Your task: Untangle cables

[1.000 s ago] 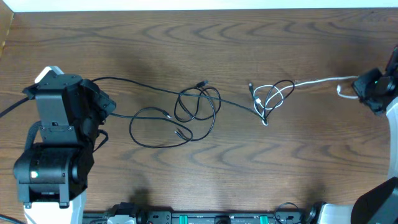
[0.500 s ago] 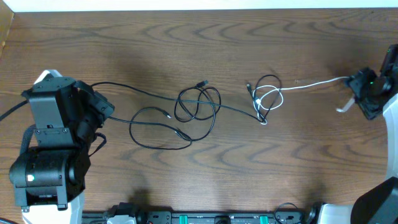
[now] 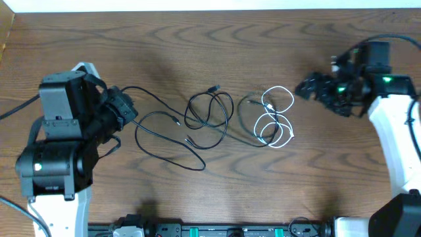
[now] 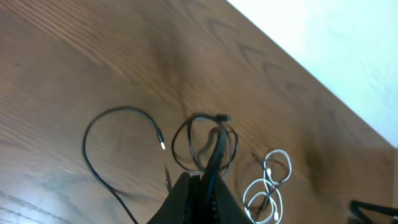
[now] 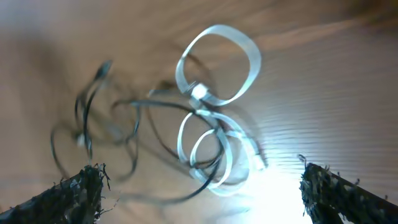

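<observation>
Right hand (image 5: 205, 186): released, spread wide and empty, poised just to the right of the white cable (image 5: 196, 92).
Left hand (image 4: 204, 182): clenched partway along the long black cable (image 4: 216, 146), at the left side of the desk (image 3: 197, 39).
Coil: the white cable lies free on the desk, right of centre, in several overlapping loops. Nothing anchors it.
Crossing: a black cord (image 5: 140, 102) passes through the white loops. The right wrist view is too blurred to tell which strand lies on top.
Centre: the middle black loops (image 4: 221, 118) sit between the two hands, with a small plug end at their top edge.
Risk, double pinch: if the right hand closes where the coil is densest, it would likely take the black cord along with the white one. Any pull would then tighten the crossing instead of opening it.
Risk, dragging: a pull from the left hand would probably haul the unanchored coil across the desk rather than slide the black strand out.
Risk, snag: a plug end drawn through a loop could catch and lock a knot.
Risk, missed grasp: the cords are thin and lie flat on the wood, so the right hand may close on nothing or let the cord slip.
</observation>
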### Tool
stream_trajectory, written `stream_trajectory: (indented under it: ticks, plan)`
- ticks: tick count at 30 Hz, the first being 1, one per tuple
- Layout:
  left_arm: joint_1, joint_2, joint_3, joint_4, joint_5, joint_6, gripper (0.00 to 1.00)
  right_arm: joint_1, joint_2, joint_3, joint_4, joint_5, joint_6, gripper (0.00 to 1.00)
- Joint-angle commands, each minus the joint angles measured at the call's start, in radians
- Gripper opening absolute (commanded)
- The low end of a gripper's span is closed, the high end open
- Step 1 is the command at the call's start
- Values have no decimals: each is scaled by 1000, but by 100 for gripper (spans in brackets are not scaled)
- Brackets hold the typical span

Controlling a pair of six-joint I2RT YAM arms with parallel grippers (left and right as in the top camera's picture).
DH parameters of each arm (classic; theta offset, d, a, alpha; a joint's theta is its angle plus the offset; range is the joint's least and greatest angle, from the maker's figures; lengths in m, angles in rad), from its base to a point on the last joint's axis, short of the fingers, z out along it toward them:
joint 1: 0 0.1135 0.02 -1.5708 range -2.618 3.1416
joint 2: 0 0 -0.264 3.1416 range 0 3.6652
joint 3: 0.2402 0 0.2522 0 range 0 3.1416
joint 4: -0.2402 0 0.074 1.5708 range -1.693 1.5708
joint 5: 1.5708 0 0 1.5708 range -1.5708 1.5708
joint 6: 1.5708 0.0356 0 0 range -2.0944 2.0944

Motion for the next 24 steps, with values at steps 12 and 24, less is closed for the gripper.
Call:
stream_trajectory:
  ticks: [12,24]
  plan:
    - [6,37,16,-1,52,32,7,230,1,-80,-22,110,16,99]
    - [6,37,16,-2,69,32,8,248,1,-267,42,119,301,99]
